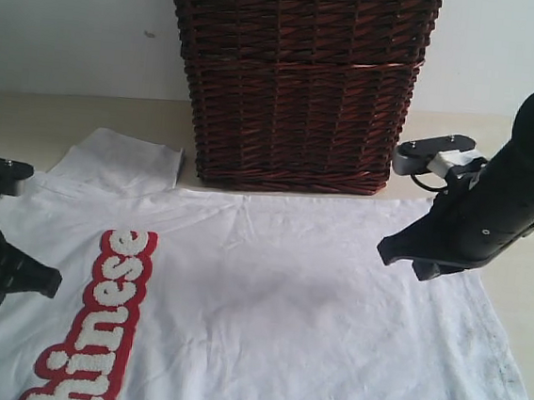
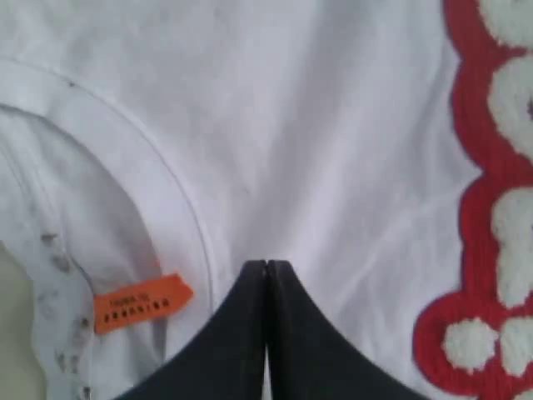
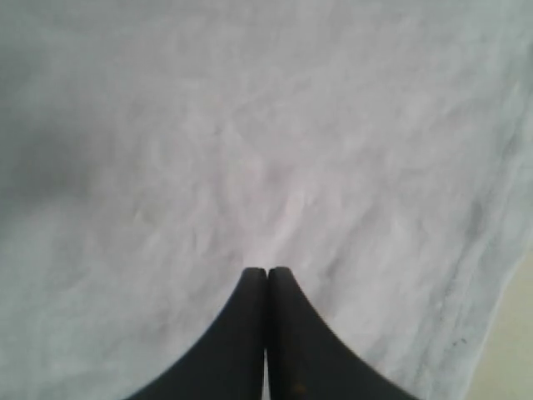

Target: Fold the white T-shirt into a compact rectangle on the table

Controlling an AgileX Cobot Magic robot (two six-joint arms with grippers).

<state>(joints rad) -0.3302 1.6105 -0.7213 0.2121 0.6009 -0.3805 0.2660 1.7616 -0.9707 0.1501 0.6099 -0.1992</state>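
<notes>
The white T-shirt (image 1: 286, 296) lies spread flat on the table (image 1: 58, 109), with its red-outlined lettering (image 1: 109, 322) at the lower left. My left gripper (image 1: 49, 283) is low over the shirt's neck end. In the left wrist view the left gripper (image 2: 266, 265) is shut, just beside the collar (image 2: 179, 204) and the orange tag (image 2: 141, 302), with no cloth showing between the tips. My right gripper (image 1: 387, 253) hangs above the plain part of the shirt. In the right wrist view the right gripper (image 3: 267, 271) is shut and holds nothing.
A dark brown wicker basket (image 1: 297, 80) stands at the back, against the shirt's far edge. One sleeve (image 1: 129, 160) lies beside its left corner. Bare table (image 3: 520, 350) shows past the shirt's edge on the right.
</notes>
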